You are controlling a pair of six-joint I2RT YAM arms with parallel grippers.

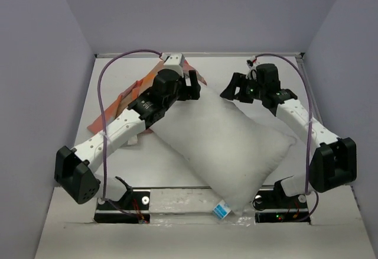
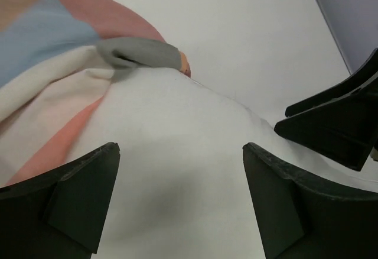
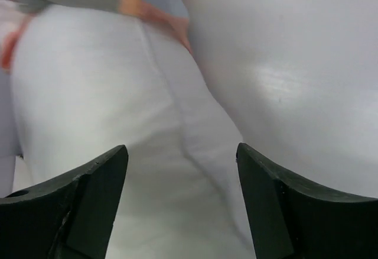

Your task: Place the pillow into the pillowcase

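Now, with the left gripper (image 2: pixel 180 148) and right gripper (image 3: pixel 182 152) open and empty, the barely tucked pillow (image 1: pixel 230 146) may be dragged out of the loose pillowcase (image 2: pixel 53 40).

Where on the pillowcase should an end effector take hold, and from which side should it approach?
Probably the grey bunched edge of the pillowcase at the pillow's far corner, approached from above on the pillow side: there the thin cloth rises in a fold.

1 pillow (image 1: pixel 227 143), 1 pillowcase (image 1: pixel 121 102), 2 arms (image 1: pixel 121 130) (image 1: pixel 302 120)
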